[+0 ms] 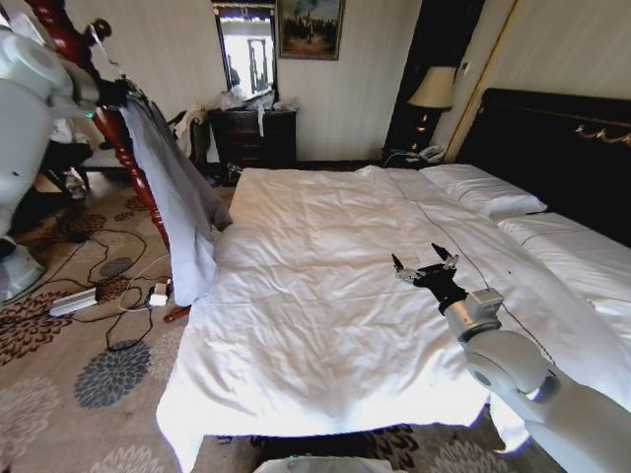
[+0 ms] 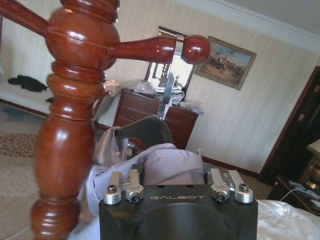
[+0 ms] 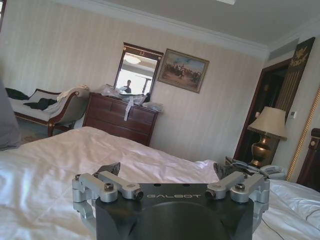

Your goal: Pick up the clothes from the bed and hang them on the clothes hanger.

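Grey-blue clothes [image 1: 177, 187] hanging at the wooden coat stand [image 1: 133, 158], off the bed [image 1: 315, 305].

Up high at the left gripper [image 2: 172, 167] beside the stand's turned post, fingers opening at the clothes near the dark clothes hanger [image 2: 145, 132], whose thin hook reaches up toward a peg. Hanging down past the edge of the white duvet. Over the middle of the bed, right gripper [image 1: 426, 266] with fingers spread apart, holding nothing.

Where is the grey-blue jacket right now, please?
In the head view the jacket hangs at the robot's left, beside the bed's near left corner and against the reddish wooden coat stand.
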`<state>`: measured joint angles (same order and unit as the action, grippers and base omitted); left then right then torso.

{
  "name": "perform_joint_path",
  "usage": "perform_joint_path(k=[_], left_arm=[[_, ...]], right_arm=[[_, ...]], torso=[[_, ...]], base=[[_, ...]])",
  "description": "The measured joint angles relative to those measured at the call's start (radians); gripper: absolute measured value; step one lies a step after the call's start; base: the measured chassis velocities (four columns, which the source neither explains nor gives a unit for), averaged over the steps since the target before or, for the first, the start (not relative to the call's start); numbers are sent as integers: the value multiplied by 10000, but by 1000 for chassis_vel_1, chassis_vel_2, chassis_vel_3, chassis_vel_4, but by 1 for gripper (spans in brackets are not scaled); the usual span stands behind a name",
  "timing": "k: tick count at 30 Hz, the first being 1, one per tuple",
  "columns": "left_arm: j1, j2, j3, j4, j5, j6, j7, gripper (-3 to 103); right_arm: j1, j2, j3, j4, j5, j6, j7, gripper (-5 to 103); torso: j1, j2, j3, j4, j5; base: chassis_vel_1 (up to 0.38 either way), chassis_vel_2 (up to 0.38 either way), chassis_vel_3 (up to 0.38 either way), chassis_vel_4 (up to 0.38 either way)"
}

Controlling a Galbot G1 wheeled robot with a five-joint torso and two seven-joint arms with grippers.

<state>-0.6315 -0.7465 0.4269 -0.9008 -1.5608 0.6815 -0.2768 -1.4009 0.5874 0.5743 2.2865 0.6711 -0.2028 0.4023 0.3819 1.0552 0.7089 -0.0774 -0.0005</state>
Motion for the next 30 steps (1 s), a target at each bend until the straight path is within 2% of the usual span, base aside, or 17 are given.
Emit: perform_joint_path(k=[2,3,6,8,9,10,17,21,22,23,25,30], left_arm=[[118,283,-98,-558,-47,87,-203,67],[118,283,-98,-558,-47,87,-203,67],[297,608,-241,-1147,-129,158,-345,84],[412,740,-311,-1382,-132,161,-393,84],[591,928,-441,-1685,-136,165,-443,93],[1152,1428,-840,-2552,-27,157,-522,99],[2292,2370,-1761,-4144,37,-74,-502,100],[3092,3127,-2485,-5271,275,-445,-88,100],[3289,3396,-2667,-5566,310,-515,211,100],[3289,3396,-2667,-5566,310,-515,211,100],[3560,3836,-2829,-5920,486,-717,621,100],[4111,4641,-3216,-6564,554,-969,642,100]], right_arm=[[0,0,0,1,0,0,0,100],[0,0,0,1,0,0,0,100],[0,0,0,0,0,0,0,100],[0,0,0,0,0,0,0,100],[0,0,0,0,0,0,0,100],[0,0,0,0,0,0,-1,100],[0,0,0,0,0,0,0,100],[0,0,0,0,0,0,0,100],[0,0,0,0,0,0,0,100],[0,0,0,0,0,0,0,100],[0,0,0,0,0,0,0,100],[0,0,0,0,0,0,0,100]], torso=[[0,0,0,-3,0],[0,0,0,-3,0],[-1,0,-1,-8,8],[-1,0,-1,-8,7],[0,0,-1,-6,2],[-1,0,-2,-4,5],[-1,0,-1,-2,3],[0,0,-1,-7,1],[0,0,-1,-5,6],[0,0,-1,-5,6],[-2,1,-2,-4,7],[0,0,0,-8,4]], base=[[0,0,0,0],[0,0,0,0],[0,0,0,0],[0,0,0,0],[0,0,0,0],[0,0,0,0],[0,0,0,0],[0,0,0,0],[0,0,0,0],[0,0,0,0],[0,0,0,0],[0,0,0,0]])
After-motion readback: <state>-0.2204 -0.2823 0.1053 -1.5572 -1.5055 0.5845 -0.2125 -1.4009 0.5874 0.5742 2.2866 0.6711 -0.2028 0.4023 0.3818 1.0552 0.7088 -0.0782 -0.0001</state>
